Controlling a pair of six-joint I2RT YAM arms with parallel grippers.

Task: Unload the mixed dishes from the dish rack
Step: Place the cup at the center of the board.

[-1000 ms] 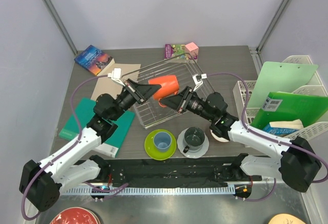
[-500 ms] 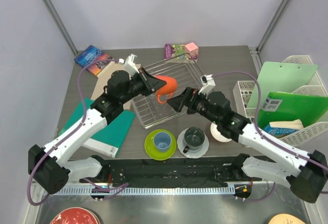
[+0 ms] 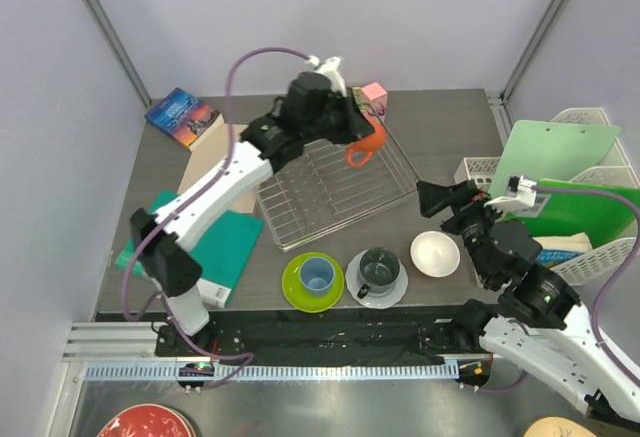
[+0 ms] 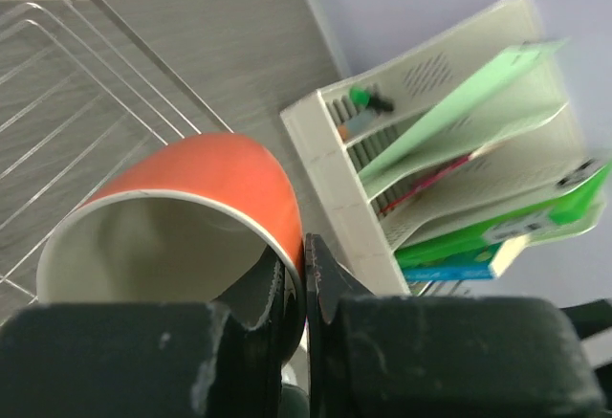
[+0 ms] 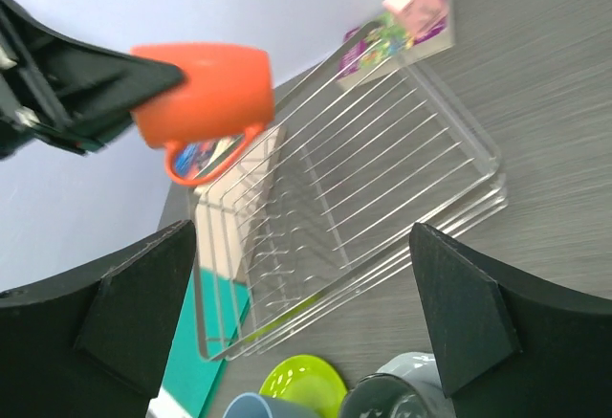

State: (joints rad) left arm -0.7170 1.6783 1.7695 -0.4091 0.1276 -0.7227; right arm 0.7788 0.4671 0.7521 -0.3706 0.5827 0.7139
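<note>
Now holding the glossy orange ceramic mug [image 3: 366, 138] by its rim in the left claw [image 4: 304, 257], above the emptied silver wire dish rack [image 3: 335, 185], with the right claw [image 5: 298, 236] wide, empty; merely needing setting down.

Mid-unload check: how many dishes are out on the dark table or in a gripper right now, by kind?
Plates: 2 (round lime-green plate, round pale blue-white plate)
Cups and mugs: 3 (light blue cup, dark grey mug, orange mug in the left gripper)
Bowls: 1 (white bowl)
Total: 6
</note>
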